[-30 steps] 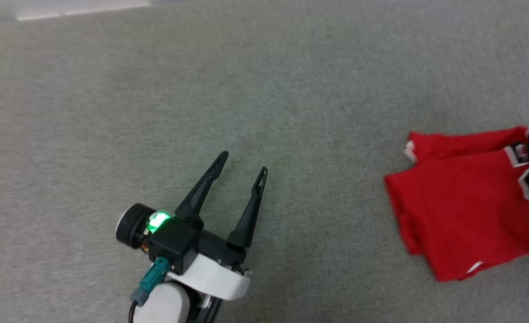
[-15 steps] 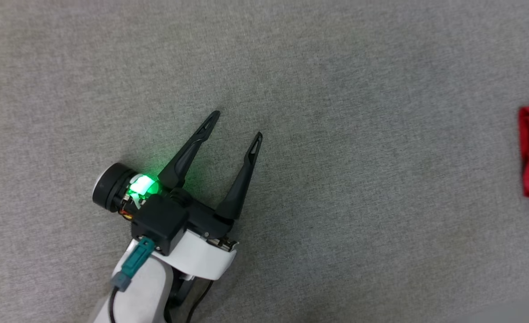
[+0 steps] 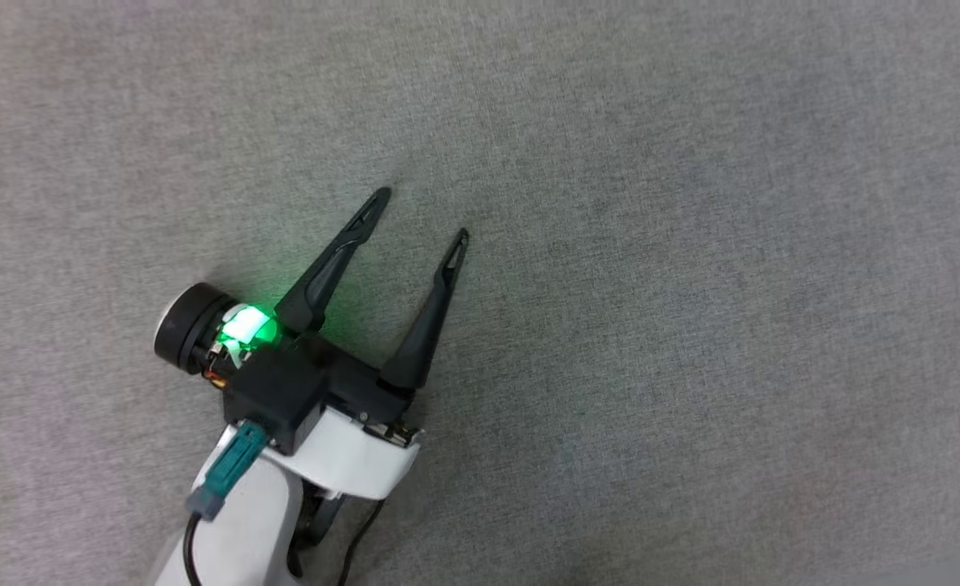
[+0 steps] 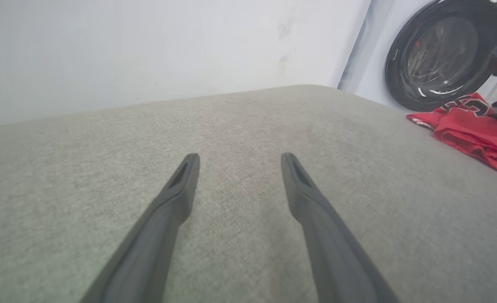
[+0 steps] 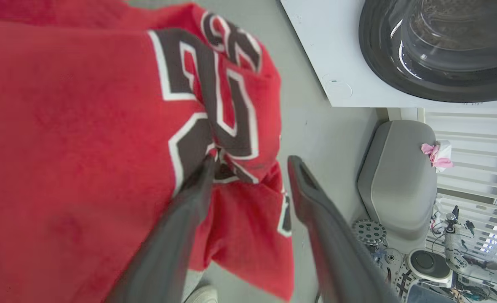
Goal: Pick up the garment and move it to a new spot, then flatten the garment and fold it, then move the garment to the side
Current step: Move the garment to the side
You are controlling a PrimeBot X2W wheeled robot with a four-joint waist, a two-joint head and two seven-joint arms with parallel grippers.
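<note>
L gripper point(image 3: 422, 213): fingers apart, empty, over grey table top, well apart from garment.
R gripper point(image 5: 252, 162): fingers apart, straddling a bunched fold by the black lettering; no clamp evident.
Garment point(image 5: 84, 126): looks folded, lies on table top near washer point(image 5: 442, 42), on robot's R side.
Risk 1: R closes on top layer only → fold peels open when moved.
Risk 2: one-arm pull, L idle → fabric drags on table top, stack skews.

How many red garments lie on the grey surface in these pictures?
1. The garment lies on the grey surface beside the washing machine door, with the open right gripper over it. More could lie outside the views.
</note>
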